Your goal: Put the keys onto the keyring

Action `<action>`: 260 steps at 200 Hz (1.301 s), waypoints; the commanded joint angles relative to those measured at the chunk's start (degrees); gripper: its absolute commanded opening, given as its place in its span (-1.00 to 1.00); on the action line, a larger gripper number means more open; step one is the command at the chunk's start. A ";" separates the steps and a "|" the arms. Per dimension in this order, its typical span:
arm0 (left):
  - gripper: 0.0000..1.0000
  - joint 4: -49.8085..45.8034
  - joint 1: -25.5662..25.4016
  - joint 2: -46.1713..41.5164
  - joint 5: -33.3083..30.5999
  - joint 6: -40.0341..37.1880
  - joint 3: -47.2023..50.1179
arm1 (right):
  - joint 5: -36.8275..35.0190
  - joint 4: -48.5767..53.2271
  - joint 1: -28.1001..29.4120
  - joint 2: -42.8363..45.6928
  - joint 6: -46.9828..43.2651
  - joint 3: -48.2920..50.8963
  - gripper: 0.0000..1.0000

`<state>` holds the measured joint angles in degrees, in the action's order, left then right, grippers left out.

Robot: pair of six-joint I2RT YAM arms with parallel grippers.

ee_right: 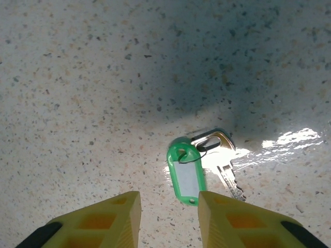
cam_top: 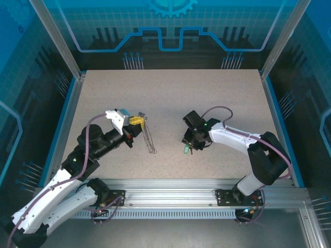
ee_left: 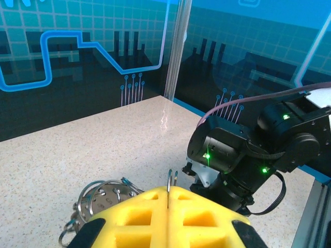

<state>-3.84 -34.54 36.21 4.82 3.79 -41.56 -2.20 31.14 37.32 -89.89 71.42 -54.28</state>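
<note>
— While the right gripper [ee_right: 169, 199] hovers low over the table [ee_right: 77, 77], its fingers partly apart and nothing between them, where exactly is the key?

— The key [ee_right: 227, 173] lies flat with its green tag [ee_right: 184, 174], right of the table's middle and toward the near edge. The tag is just ahead of the gap between the fingers, and the metal blade points away to one side.

— Which part should it take?

— The tag, I think, by its two long sides. It looks thicker than the blade, so it is easier to pinch. The fingers should go down almost to the table with the tag centred, then close slowly, so it does not slide away.

— And the keyring?

— The left gripper [ee_left: 168, 194] is fully closed on the keyring [ee_left: 169, 181]. A thin wire loop stands up between its fingers, left of the table's middle, and the chain [cam_top: 150, 140] hangs below. In my judgement it should only hold steady.
</note>
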 commanded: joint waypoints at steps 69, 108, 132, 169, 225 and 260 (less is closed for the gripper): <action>-1.00 5.29 0.37 1.21 1.71 2.05 0.90 | 0.88 -1.79 -2.39 -3.43 3.91 0.56 -0.28; -1.00 5.86 0.37 1.75 1.82 1.81 0.96 | 1.54 -2.48 -3.13 -4.83 3.65 0.06 -0.29; -1.00 6.03 0.38 2.02 1.77 1.48 0.96 | 2.02 -3.08 -3.13 -5.69 3.79 -0.07 -0.30; -1.00 6.16 0.39 2.20 1.77 1.22 1.11 | 2.33 -3.80 -3.15 -6.51 3.82 -0.21 -0.31; -1.00 6.44 0.36 2.60 1.85 1.04 1.22 | 2.28 -4.07 -3.13 -6.97 3.82 -0.39 -0.40; -1.00 6.56 0.39 2.82 1.94 1.04 1.31 | 2.11 -3.93 -3.17 -6.64 3.64 -0.34 -0.50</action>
<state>-0.95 -34.54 39.18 5.87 4.60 -40.97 -0.38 26.70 34.70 -96.09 74.61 -53.63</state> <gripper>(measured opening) 0.064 0.268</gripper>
